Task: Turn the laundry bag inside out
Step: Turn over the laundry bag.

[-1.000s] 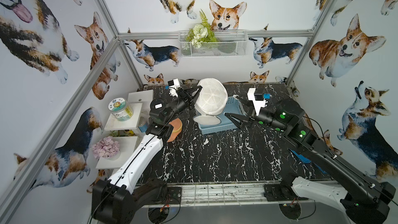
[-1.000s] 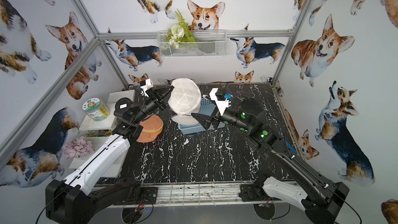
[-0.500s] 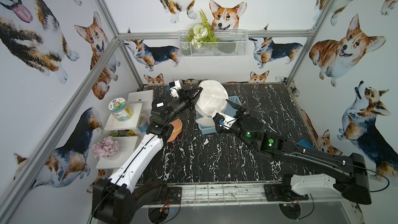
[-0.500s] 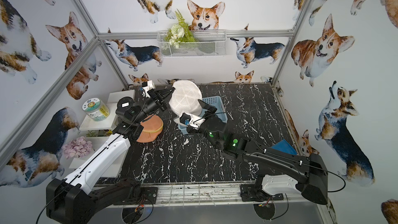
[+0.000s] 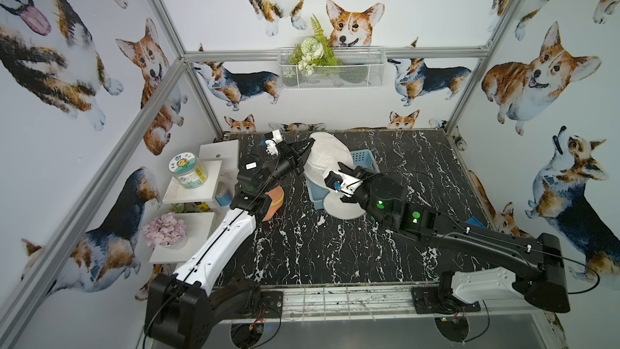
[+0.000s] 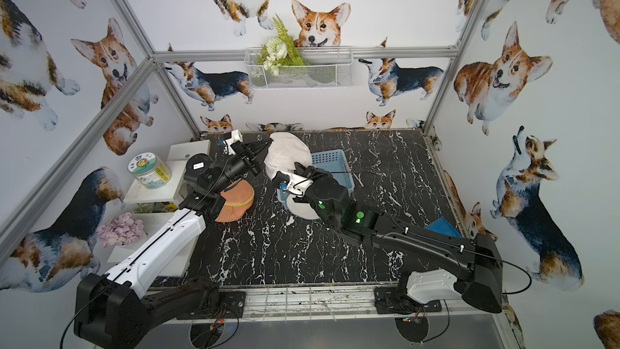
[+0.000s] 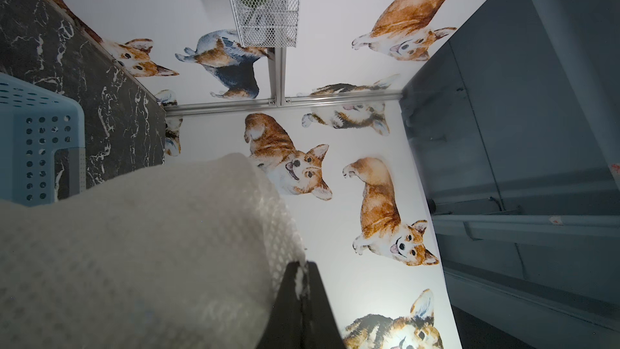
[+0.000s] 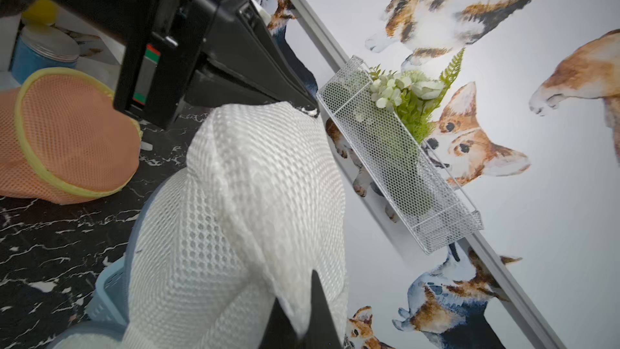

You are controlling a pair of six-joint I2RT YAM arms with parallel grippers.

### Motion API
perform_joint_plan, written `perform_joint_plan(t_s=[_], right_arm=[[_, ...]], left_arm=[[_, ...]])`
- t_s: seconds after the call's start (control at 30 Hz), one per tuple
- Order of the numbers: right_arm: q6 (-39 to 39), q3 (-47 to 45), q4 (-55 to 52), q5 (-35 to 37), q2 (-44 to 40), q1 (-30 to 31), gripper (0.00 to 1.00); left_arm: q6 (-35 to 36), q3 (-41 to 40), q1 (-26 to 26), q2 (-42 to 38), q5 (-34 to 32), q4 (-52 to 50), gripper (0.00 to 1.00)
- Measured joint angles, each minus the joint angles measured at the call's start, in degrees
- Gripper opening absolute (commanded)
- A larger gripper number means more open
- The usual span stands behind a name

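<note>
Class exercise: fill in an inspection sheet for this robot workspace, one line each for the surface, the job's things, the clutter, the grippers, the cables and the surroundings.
Surface: black marble-patterned tabletop.
Job's things: white mesh laundry bag, held up over the blue basket.
Clutter: orange mesh bag on the tabletop; jar and purple flowers on white shelves; blue cloth at the table's edge.
Grippers: left gripper shut on the bag's edge; right gripper shut on its mesh.
Cables: black cable loops over the right arm.
Surroundings: corgi-print walls; wire basket with greenery on the back wall.
</note>
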Motion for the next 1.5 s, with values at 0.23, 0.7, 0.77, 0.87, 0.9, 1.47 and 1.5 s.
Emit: perform_joint_plan(t_s=[0.23, 0.7, 0.77, 0.87, 0.9, 1.47, 1.5], right_arm=[[18.8, 12.6, -14.2, -18.5, 1.9, -13.7, 0.00], [43.1, 24.0, -33.0, -42.7, 10.1, -28.8, 0.00], [44.1, 24.9, -34.6, -43.1, 10.8, -29.0, 0.00], [45.3, 26.4, -36.4, -43.3, 11.6, -29.7, 0.00], [46.0, 26.8, -36.9, -43.3, 11.7, -29.9, 0.00], [48.1, 29.7, -38.8, -46.8, 12.3, -30.2, 0.00], [48.1, 29.7, -39.0, -47.1, 12.2, -30.2, 0.00]], left_arm=[[5.7, 1.0, 2.0, 1.6, 3.2, 1.3, 0.78], [58.6, 8.6, -7.3, -10.0, -9.4, -38.4, 0.92], [62.2, 8.1, -10.0, -11.2, -14.1, -43.2, 0.92], [66.4, 6.3, -13.9, -15.0, -19.1, -47.4, 0.92], [67.4, 5.4, -14.4, -17.0, -20.7, -48.2, 0.92], [68.7, 2.0, -15.5, -12.1, -12.5, -39.5, 0.91], [68.3, 2.2, -15.1, -11.7, -11.6, -38.4, 0.90]])
